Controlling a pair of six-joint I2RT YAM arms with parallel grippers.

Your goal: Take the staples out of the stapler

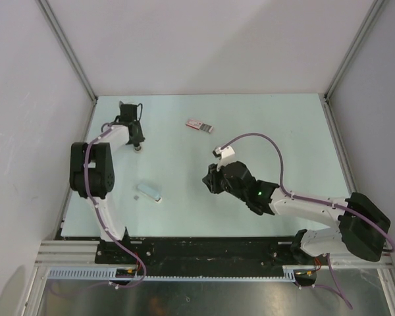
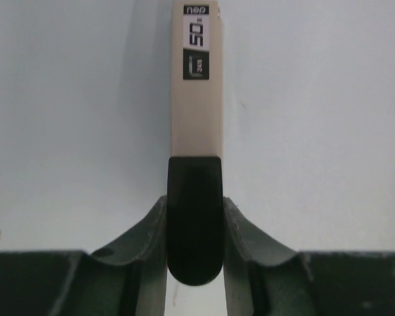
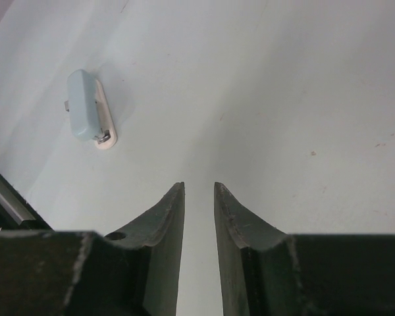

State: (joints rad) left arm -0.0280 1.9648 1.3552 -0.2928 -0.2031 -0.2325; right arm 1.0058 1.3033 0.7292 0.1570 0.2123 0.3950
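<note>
Cream bar clamped in the left tool; right tool empty; stapler lying on the bench.
The left tool is closed on the bar's black end, with its dark green fingers pressed against both sides, and the bar's label reads 50. The right tool stands only narrowly parted, with bare bench showing through the gap and nothing held. The pale blue stapler with its cream base lies flat and untouched. The left tool is well beyond it, toward the far bench edge, and the right tool is well apart on its right. A small pinkish packet lies farther back, to the stapler's right.
</note>
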